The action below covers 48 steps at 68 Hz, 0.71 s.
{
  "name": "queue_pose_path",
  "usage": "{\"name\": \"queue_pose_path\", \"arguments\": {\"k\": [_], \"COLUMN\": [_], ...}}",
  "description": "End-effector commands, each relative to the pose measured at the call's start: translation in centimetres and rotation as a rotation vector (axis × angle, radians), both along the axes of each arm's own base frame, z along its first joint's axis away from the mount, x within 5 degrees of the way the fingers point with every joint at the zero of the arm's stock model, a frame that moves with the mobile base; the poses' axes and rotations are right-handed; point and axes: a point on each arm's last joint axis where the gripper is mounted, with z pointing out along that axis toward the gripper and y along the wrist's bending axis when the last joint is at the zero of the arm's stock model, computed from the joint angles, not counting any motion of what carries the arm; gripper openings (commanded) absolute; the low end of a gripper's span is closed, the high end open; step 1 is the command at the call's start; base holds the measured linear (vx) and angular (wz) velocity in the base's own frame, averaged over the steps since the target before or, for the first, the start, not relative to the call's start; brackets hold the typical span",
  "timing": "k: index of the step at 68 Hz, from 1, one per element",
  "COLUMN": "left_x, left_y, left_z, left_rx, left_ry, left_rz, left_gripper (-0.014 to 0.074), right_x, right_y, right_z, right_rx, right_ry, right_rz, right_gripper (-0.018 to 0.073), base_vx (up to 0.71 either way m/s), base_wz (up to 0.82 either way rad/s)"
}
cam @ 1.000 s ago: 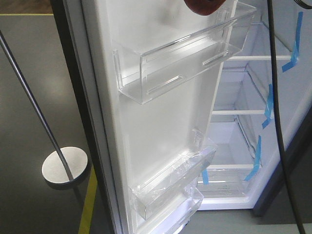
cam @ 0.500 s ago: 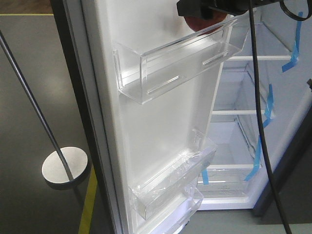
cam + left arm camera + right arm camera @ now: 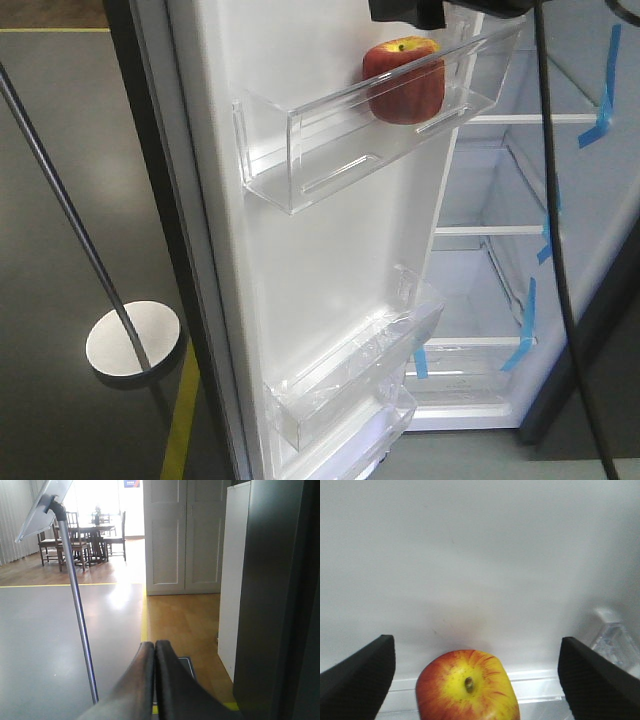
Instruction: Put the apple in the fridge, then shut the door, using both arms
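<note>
The apple point(image 3: 404, 82) resting in the door bin point(image 3: 300, 185), my jaws off it
Front view: it sat in the upper bin of the open door point(image 3: 330, 270), not on the fridge point(image 3: 480, 190) shelves, my right gripper point(image 3: 405, 10) just above. Left wrist view: my left gripper point(image 3: 154, 647) was pressed together on nothing beside the door's dark outside; no apple there. Only the right wrist view showed my fingers point(image 3: 360, 675) spread wide, clear of the apple. I judged it firm, smooth, light, easily bruised; best pinched across its widest sides
</note>
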Motion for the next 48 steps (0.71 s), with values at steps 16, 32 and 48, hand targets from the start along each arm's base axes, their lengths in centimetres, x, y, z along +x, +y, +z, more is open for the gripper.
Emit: {"name": "queue_pose_path", "arguments": {"k": [16, 32, 48], "left_x": [-0.1, -0.1, -0.1], "left_y": [0.0, 0.0, 0.0], "left_z": [0.3, 0.3, 0.3], "left_rx": [0.000, 0.000, 0.000], "left_ry": [-0.071, -0.071, -0.071], "left_rz": [-0.004, -0.004, -0.004], "left_gripper": [-0.0006, -0.0006, -0.0006], "right_x": [-7.2, -12.9, -18.3], "right_y": [-2.2, -3.9, -5.1], "right_z": [3.7, 0.9, -4.5], "right_rx": [0.068, 0.087, 0.106], "right_ry": [-0.071, -0.072, 0.014], "right_rz": [-0.060, -0.082, -0.076], "right_gripper": [0.0558, 0.0552, 0.0552], "base_vx": [0.00, 0.00, 0.00], "base_wz": [0.00, 0.00, 0.00]}}
